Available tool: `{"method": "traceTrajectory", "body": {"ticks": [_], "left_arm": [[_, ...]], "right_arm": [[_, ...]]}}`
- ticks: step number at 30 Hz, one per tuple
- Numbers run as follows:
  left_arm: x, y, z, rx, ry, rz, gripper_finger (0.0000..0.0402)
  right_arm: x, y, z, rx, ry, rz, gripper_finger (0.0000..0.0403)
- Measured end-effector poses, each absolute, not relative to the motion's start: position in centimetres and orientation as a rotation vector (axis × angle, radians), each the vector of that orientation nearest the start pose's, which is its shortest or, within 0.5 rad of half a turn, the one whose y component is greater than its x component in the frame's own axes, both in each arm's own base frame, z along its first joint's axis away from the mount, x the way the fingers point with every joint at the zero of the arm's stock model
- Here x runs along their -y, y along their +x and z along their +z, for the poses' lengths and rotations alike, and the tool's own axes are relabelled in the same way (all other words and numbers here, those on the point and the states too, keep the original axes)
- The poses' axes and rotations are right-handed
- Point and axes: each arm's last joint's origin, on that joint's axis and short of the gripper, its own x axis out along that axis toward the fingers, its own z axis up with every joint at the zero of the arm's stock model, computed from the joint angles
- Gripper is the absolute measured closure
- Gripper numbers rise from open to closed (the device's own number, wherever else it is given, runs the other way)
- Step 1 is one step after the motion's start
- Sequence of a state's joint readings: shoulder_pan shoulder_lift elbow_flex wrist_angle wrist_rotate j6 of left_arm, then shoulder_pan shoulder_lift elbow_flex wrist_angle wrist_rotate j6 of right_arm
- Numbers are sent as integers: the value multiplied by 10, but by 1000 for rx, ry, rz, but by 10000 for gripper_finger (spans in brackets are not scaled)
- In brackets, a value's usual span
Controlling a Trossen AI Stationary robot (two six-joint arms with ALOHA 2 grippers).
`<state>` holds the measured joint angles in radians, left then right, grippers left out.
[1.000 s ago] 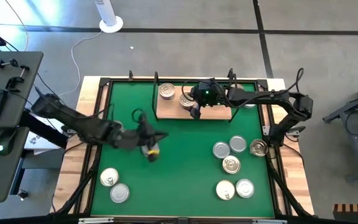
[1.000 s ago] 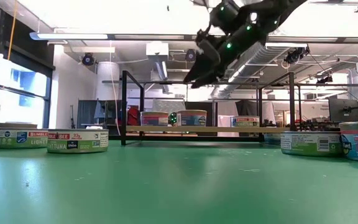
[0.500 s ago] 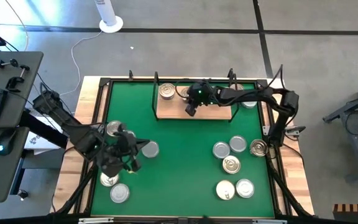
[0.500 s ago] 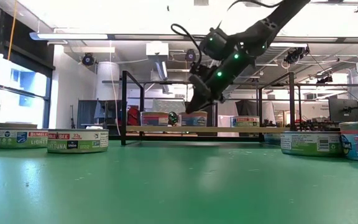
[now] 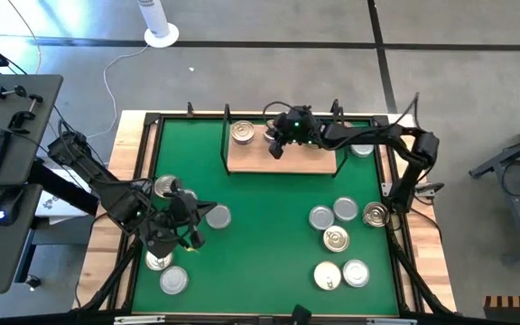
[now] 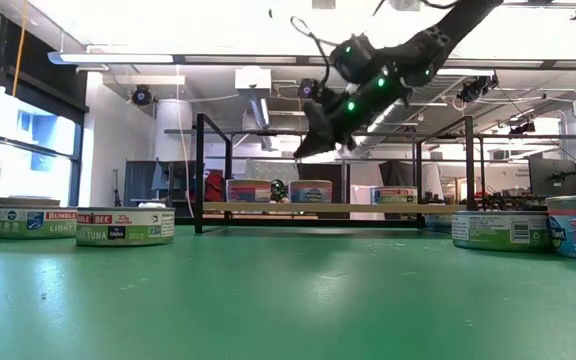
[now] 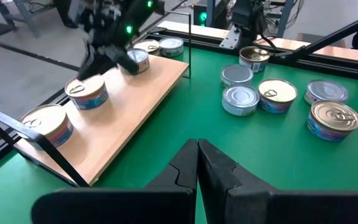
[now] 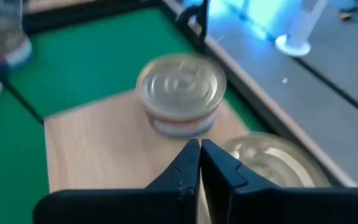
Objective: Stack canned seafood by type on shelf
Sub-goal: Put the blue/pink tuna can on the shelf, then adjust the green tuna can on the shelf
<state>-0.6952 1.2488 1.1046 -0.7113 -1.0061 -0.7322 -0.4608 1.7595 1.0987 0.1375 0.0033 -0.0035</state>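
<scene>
Canned seafood on shelf: three tins show on the wooden shelf (image 5: pixel 283 161) in the left wrist view; one gold-lidded tin (image 8: pixel 180 92) stands just ahead of the right end effector's tips, another tin (image 8: pixel 271 163) lies directly beneath them.
Shelf: tan board with thin black uprights, set at the far edge of the green mat (image 5: pixel 260 244), under the right end effector.
Right end effector (image 5: pixel 275 150): raised above the shelf, fingers pressed together, nothing between them; in the low view (image 6: pixel 308 148) it hangs clear of the tin tops.
Right-side group: six tins (image 5: pixel 334 239) on the mat, well apart from the right end effector, on the near side of the shelf.
Tins at far right corner: two tins (image 5: pixel 361 149) just beyond the shelf's end, partly under the right arm.
Left end effector (image 5: pixel 213 209): raised over the mat's left half, fingers together and empty, seen closed in its own wrist view (image 7: pixel 197 163).
Left-side group: a silver-lidded tin (image 5: pixel 218 217) just beside the left end effector's tips; two more tins (image 5: pixel 173 281) nearer the bench's front edge, one partly hidden under the left arm; another (image 5: pixel 164 187) behind the arm.
Bench (image 5: pixel 427 262): light wood border around the mat.
</scene>
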Motion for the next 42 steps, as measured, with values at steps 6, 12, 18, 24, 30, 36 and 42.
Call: {"method": "traceTrajectory", "body": {"ticks": [6, 12, 18, 24, 30, 36, 42], "left_arm": [[137, 202, 315, -418, -61, 467, 402], [137, 202, 314, -418, -60, 468, 402], [137, 202, 314, -419, -60, 467, 402], [137, 202, 315, -417, -62, 467, 402], [137, 203, 315, -414, -66, 467, 402], [137, 203, 315, -412, -69, 466, 402], [137, 203, 315, -412, -70, 465, 402]], "right_arm": [[182, 335, 206, -553, 163, -592, 402], [192, 335, 187, -608, 204, -621, 402], [192, 337, 179, -626, 212, -618, 402], [192, 343, 171, -600, 248, -587, 402], [182, 350, 169, -599, 236, -544, 403], [179, 349, 175, -600, 205, -527, 402], [170, 339, 217, -524, 93, -584, 402]]}}
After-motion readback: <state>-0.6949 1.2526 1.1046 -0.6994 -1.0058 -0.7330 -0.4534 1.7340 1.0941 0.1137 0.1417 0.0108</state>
